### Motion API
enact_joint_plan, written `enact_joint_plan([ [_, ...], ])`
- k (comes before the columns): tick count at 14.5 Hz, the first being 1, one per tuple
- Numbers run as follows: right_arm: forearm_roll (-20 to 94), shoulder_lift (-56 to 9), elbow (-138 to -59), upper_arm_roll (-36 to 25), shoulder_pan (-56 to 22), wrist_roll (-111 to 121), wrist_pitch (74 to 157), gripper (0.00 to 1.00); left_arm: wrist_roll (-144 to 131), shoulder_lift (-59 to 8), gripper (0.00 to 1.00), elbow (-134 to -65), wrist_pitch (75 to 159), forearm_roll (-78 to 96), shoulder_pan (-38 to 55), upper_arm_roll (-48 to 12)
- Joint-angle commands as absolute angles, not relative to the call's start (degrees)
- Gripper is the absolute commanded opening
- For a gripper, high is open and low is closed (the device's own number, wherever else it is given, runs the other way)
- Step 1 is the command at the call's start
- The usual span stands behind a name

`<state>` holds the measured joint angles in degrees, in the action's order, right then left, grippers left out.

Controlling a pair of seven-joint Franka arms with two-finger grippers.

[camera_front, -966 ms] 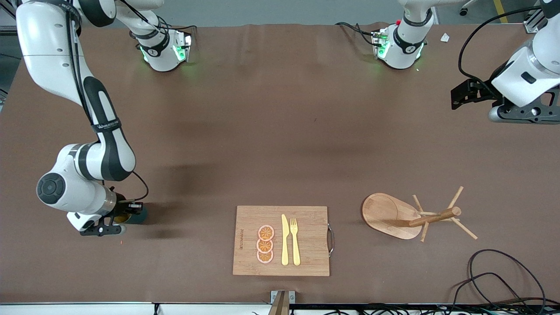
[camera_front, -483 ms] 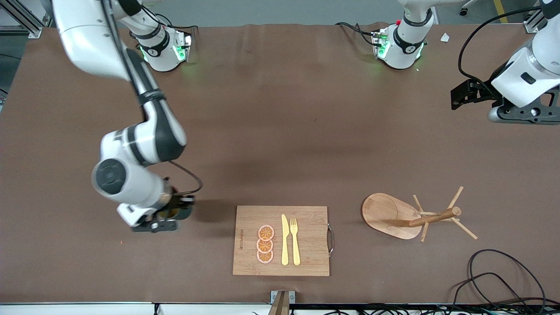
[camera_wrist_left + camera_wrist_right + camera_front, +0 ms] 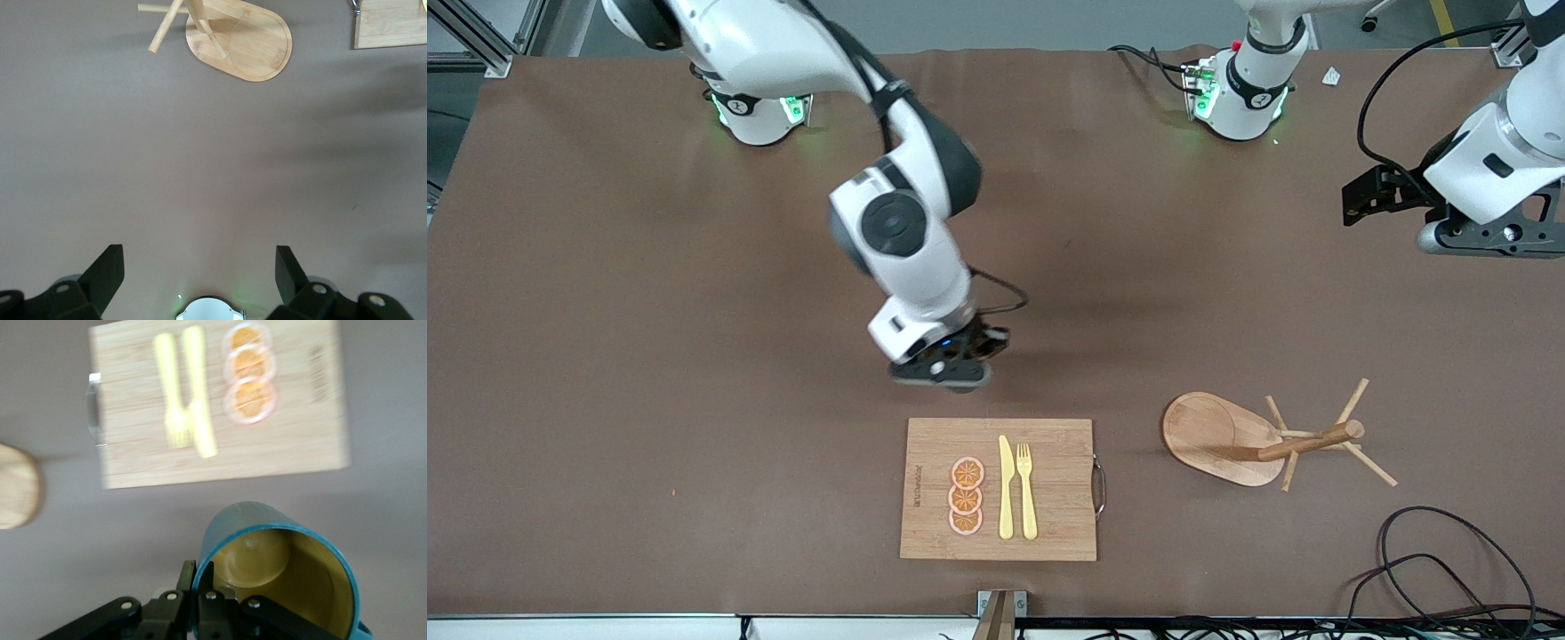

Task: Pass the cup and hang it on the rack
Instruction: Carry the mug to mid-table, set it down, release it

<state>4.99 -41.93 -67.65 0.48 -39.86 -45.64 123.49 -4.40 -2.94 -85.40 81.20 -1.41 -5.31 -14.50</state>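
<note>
The right pincer (image 3: 951, 360) hung over the worktop (image 3: 694, 356), above a spot just farther from the front camera than the board (image 3: 1049, 498), clamped on the cup's (image 3: 280, 567) rim. The left pincer (image 3: 200, 267) waited, jaws apart, above the worktop's left-arm end. The rack (image 3: 1263, 440) stood beside the board.

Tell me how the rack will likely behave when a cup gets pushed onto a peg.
The rack looks like light wood, so it may slide on the smooth table. Its pegs reach past the base toward the left arm's end, so it could tip that way. The pegs look thin, so possibly springy or fragile.
</note>
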Motion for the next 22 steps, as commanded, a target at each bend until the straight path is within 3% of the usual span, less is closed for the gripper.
enact_joint_plan([
  [1, 7.99, -49.02, -62.59, 1.66, -43.67, -53.93, 131.62, 0.01, -3.69, -3.52, 1.00, -83.94, 80.24, -1.76, -5.54, -14.59],
  [4, 8.00, -57.01, -57.77, 1.93, -48.33, -61.15, 142.36, 0.01, -3.78, -3.52, 1.00, -83.94, 80.24, -1.67, -5.71, -14.59],
  [10, 8.00, -61.08, -55.81, 1.76, -50.89, -65.39, 145.20, 0.03, -3.69, -3.78, 1.00, -83.94, 80.42, -1.58, -5.71, -14.59],
  [11, 8.00, -61.00, -55.81, 1.76, -50.71, -65.39, 145.02, 0.12, -3.69, -3.78, 1.00, -83.94, 80.51, -1.58, -5.71, -14.59],
  [14, 7.91, -57.15, -56.16, 1.67, -49.49, -65.31, 139.79, 1.00, -3.69, -3.69, 1.00, -83.59, 80.42, -1.67, -5.45, -14.68],
  [18, 5.90, -51.52, -56.16, 0.27, -46.94, -64.43, 130.89, 1.00, -3.52, -3.16, 1.00, -83.32, 80.33, -0.54, -5.54, -14.94],
  [19, 3.89, -48.89, -56.16, -1.48, -45.63, -63.03, 124.52, 1.00, -3.60, -3.16, 1.00, -83.32, 80.33, 0.34, -5.45, -14.94],
  [22, 3.16, -43.00, -56.25, -2.72, -38.00, -52.50, 115.15, 1.00, -4.22, -3.43, 1.00, -82.97, 80.33, -0.35, -4.40, -15.55],
])
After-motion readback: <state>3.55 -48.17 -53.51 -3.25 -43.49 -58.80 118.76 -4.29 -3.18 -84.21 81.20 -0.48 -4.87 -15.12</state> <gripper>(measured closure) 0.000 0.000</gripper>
